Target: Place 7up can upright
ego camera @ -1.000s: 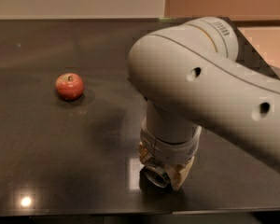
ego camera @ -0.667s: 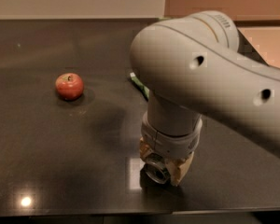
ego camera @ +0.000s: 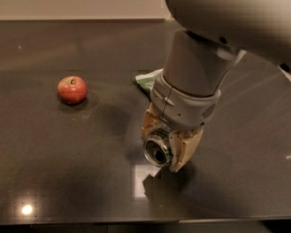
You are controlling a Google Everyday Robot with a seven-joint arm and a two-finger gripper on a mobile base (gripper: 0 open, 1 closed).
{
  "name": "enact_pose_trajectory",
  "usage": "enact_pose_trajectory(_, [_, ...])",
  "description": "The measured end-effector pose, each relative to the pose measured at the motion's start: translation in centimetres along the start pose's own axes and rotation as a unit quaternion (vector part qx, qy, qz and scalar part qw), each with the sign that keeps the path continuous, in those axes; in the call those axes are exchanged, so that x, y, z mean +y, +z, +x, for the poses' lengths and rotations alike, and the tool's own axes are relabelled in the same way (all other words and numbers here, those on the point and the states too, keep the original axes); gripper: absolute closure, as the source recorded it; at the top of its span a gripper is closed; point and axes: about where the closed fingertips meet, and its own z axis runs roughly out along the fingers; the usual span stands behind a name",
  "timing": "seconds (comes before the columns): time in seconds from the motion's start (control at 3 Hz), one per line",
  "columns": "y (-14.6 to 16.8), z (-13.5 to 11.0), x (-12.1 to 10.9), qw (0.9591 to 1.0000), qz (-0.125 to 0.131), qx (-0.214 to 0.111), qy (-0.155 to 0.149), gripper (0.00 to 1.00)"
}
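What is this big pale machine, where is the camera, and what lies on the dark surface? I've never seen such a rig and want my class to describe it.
The pale shape is a robot arm reaching in from the upper right. At its end sits the gripper, a two-finger clamp, low over the dark table. It is closed on the 7up can, whose shiny round end faces the camera, so the can is not upright yet. One camera looks down on the table; where it is mounted cannot be told. A red apple lies at the picture's left, and a green bag peeks out behind the arm.
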Motion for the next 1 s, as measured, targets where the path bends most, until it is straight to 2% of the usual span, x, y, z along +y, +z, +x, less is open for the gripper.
enact_pose_trajectory(0.33, [-1.8,0.1,-0.7,0.9959,0.012,-0.072,0.054,1.00])
enact_pose_trajectory(0.67, [-2.7,0.4,-1.4,0.9794,0.022,-0.164,0.116,1.00])
enact_pose_trajectory(1.0, [-3.3,0.8,-1.7,0.9532,0.033,-0.249,0.168,1.00])
